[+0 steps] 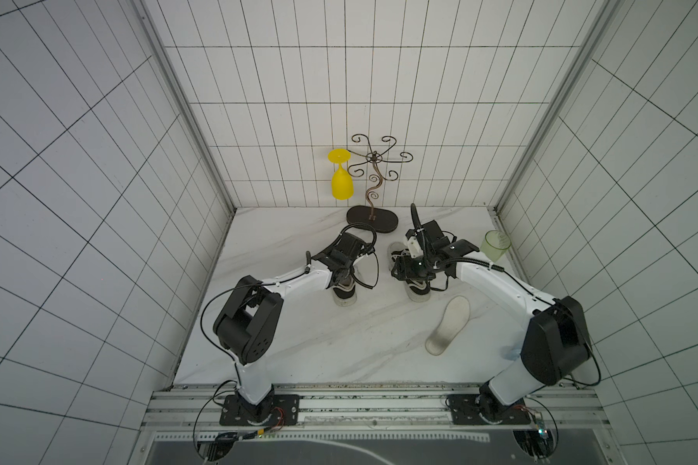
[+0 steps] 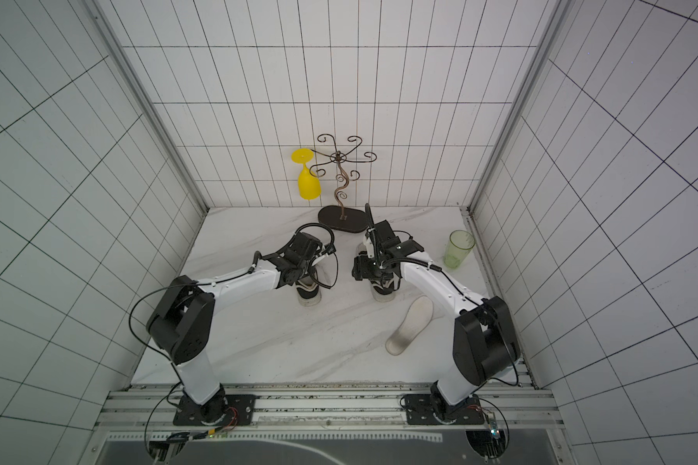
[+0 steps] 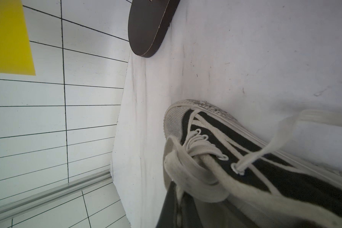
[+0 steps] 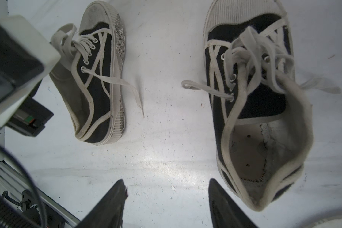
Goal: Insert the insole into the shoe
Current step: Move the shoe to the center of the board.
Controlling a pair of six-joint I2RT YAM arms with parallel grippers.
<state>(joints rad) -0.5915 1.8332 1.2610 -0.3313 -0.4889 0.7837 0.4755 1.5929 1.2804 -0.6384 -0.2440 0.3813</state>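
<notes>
White foam insole [image 1: 448, 325] lay uninserted at five o'clock of the black canvas sneaker [image 4: 245, 150]; right gripper [image 4: 167, 182] gaped, left gripper [image 3: 178, 197] clamped the twin sneaker [image 4: 99, 79].

Matt black canvas on the left-arm shoe [image 4: 99, 84] and the right-arm shoe [image 4: 245, 27], with ribbed, scuffed whitish rubber toe caps and flat cloth laces. Pale, matt, smudged insole [image 1: 448, 324] on a smooth marble-look table [image 1: 299, 330] with faint sheen. Dark wire metal rack [image 1: 363, 219], glossy yellow plastic glass [image 1: 341, 185], translucent green plastic cup [image 1: 495, 245].
</notes>
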